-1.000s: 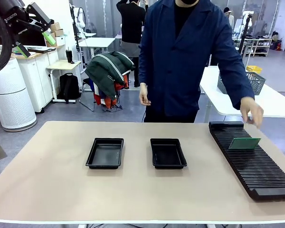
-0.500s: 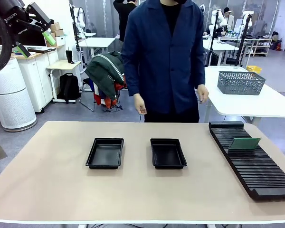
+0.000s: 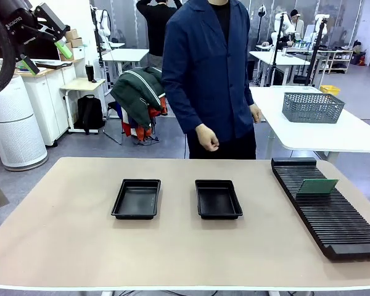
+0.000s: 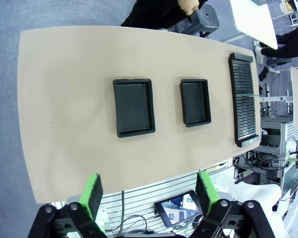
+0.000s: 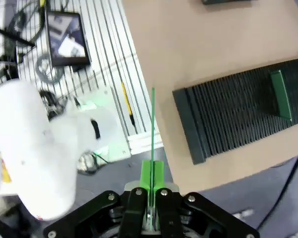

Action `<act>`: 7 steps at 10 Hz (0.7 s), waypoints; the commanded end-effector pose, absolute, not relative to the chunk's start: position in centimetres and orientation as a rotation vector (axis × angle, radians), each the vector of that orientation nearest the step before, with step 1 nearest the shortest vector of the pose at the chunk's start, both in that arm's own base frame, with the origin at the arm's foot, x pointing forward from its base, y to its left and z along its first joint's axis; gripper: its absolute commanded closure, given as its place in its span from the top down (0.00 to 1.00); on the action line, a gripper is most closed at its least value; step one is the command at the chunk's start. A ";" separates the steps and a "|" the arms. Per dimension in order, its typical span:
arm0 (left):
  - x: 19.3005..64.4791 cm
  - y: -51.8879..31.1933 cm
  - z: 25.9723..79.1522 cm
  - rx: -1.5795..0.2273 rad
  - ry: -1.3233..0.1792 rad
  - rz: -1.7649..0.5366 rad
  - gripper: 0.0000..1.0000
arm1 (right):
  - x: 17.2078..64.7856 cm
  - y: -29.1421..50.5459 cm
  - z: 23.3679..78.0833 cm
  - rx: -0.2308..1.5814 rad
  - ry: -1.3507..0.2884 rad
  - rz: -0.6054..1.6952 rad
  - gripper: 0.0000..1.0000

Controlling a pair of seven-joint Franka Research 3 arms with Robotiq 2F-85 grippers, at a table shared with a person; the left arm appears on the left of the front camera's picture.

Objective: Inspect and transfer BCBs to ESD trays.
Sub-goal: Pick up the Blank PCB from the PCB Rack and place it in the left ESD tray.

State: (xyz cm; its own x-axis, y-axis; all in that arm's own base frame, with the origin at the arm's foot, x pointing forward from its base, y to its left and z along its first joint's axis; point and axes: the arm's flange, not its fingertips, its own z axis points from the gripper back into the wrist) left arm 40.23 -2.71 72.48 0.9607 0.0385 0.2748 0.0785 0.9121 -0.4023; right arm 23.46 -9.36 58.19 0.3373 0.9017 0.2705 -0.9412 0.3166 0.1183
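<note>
One BCB (image 3: pixel 317 185) stands tilted in a slot near the far end of a long black ribbed rack (image 3: pixel 333 222); it is a thin green rectangle, pale on the face with a darker top edge; the rack lies along the right end of the tan surface (image 3: pixel 68 234).

The left ESD tray (image 3: pixel 136 198) and the right ESD tray (image 3: pixel 218 198) sit side by side at mid-surface, apart from each other and well apart from the rack; each is shallow, black and flared at the rim, and shows its bare black floor.

The left gripper (image 3: pixel 46 57) hangs high over the left side, its green fingers spread wide; the right gripper (image 5: pixel 152 168) has its fingers pressed together, and a thin green line rises from between them; that line is a held BCB seen edge-on.

A person (image 3: pixel 209 74) in a dark blue coat stands at the far side, hands off the surface; a grey mesh basket (image 3: pixel 312 106) rests on a white table behind.
</note>
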 end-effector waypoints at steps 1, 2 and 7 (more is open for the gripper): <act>40.1 -2.6 72.3 -0.424 -0.288 -0.018 1.00 | 26.6 -7.2 59.2 0.414 -0.184 1.035 0.02; 40.1 -2.6 72.3 -0.424 -0.288 -0.018 1.00 | 27.6 -5.8 59.2 0.462 -0.169 0.950 0.02; 40.1 -2.6 72.3 -0.424 -0.288 -0.018 1.00 | 32.6 4.4 57.5 0.713 -0.100 0.459 0.02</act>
State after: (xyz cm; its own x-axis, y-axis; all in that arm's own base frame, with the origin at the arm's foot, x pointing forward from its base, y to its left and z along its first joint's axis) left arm 40.23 -2.74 72.49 0.9607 0.0381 0.2751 0.0789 0.9122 -0.4020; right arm 31.83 2.72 58.08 0.8530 0.4647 0.2377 -0.5096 0.6427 0.5721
